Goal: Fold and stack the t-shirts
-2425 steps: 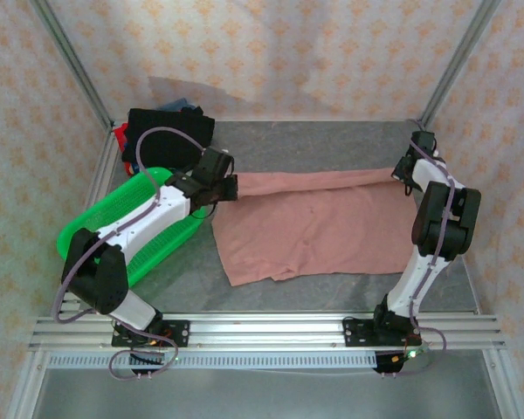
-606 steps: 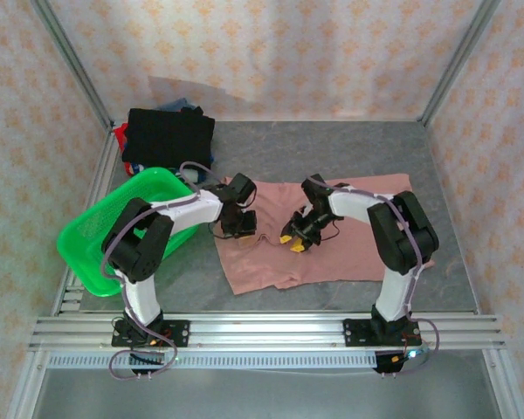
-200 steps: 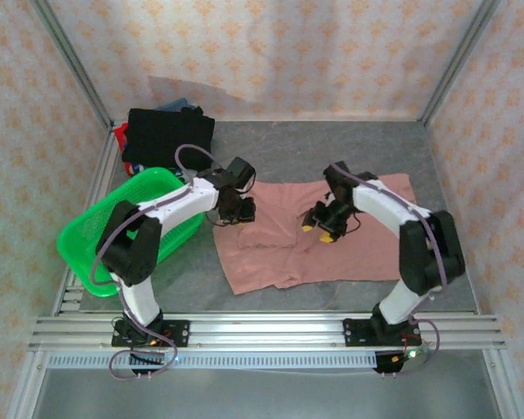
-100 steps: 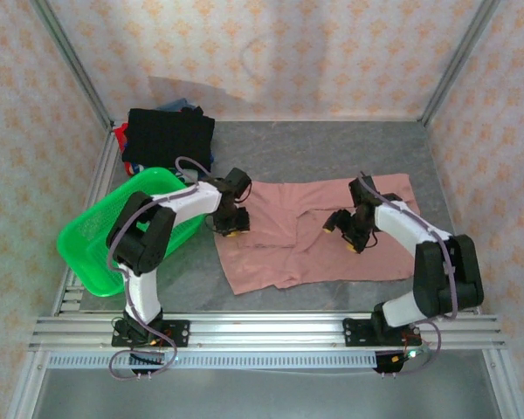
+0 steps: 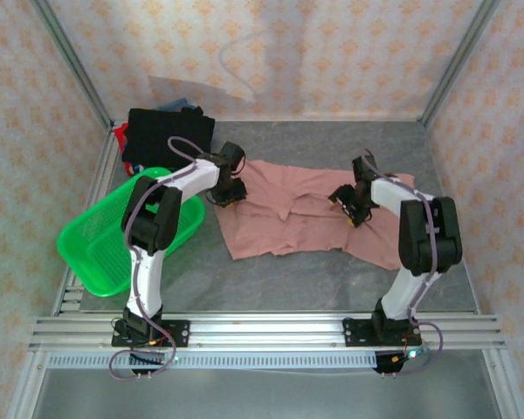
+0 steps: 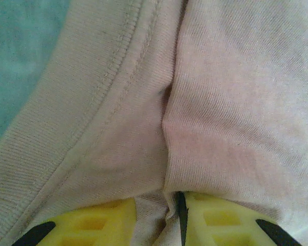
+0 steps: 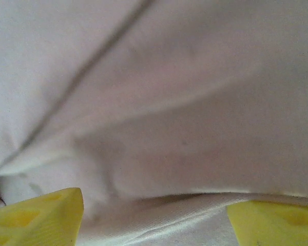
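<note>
Pink cotton t-shirt [image 5: 306,229] rumpled across mid-table, both grippers down on it.
Pinched in a fold by the ribbed collar between the partly open fingers of the left gripper [image 5: 228,195]; straddled by the right gripper [image 5: 347,208], fingers spread wide, cloth loose between them, nothing clamped. Since half a second ago: left gripper drawn back toward the folded black shirt [image 5: 162,133], beside the green basket [image 5: 96,246], shirt's left edge dragged along; right gripper slightly farther back too.

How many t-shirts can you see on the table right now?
4. The pink t-shirt lies spread mid-table. The black shirt tops the far-left corner pile, with a blue shirt peeking behind it and a red shirt at its left edge. More may be hidden underneath.
</note>
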Available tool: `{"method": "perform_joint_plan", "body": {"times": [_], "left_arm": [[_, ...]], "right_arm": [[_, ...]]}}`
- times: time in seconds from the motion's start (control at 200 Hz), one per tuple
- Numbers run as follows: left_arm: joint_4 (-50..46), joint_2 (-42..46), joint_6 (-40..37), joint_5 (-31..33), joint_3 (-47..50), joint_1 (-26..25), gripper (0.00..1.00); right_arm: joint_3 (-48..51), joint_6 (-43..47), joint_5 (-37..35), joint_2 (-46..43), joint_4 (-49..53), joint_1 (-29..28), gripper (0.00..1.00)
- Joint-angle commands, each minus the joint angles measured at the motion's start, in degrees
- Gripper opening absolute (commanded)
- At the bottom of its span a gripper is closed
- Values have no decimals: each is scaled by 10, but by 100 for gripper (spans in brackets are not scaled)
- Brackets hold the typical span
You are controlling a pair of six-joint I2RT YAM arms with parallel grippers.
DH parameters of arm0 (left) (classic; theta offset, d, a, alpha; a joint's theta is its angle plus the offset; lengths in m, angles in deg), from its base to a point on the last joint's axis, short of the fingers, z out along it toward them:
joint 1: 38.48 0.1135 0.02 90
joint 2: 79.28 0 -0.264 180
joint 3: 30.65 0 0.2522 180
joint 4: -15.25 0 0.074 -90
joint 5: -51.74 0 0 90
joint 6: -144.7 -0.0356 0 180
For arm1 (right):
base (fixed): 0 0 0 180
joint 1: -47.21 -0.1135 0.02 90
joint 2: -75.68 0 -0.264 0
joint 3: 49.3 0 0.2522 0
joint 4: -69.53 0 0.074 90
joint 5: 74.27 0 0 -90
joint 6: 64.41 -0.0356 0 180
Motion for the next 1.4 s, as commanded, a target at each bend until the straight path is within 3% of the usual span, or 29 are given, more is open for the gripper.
{"method": "perform_joint_plan", "body": {"times": [0.0,0.08,0.265,0.355,0.455,0.6,0.756,0.981,1.311,1.396], "left_arm": [[-36,-58,-21,55,-55,15,31],[-48,-69,-31,45,-103,17,33],[-47,-18,-35,-26,-116,17,52],[-43,42,-30,-56,-61,13,56],[-50,113,-19,-86,20,12,58],[-47,203,3,-122,145,11,59],[11,246,40,-161,248,9,59],[115,202,90,-209,268,-15,59],[121,145,104,-227,250,-41,53],[124,138,105,-229,250,-45,50]], "right_arm": [[-44,7,-48,76,2,20,76],[-86,14,-33,94,13,30,75],[-130,96,-3,45,78,33,77],[-119,140,10,-9,133,33,78],[-91,176,-30,-78,215,36,84],[-21,151,-85,-177,297,67,85],[96,90,-54,-289,268,149,84],[202,88,0,-321,196,267,79],[229,108,25,-253,119,305,67],[233,100,31,-231,92,305,59]]}}
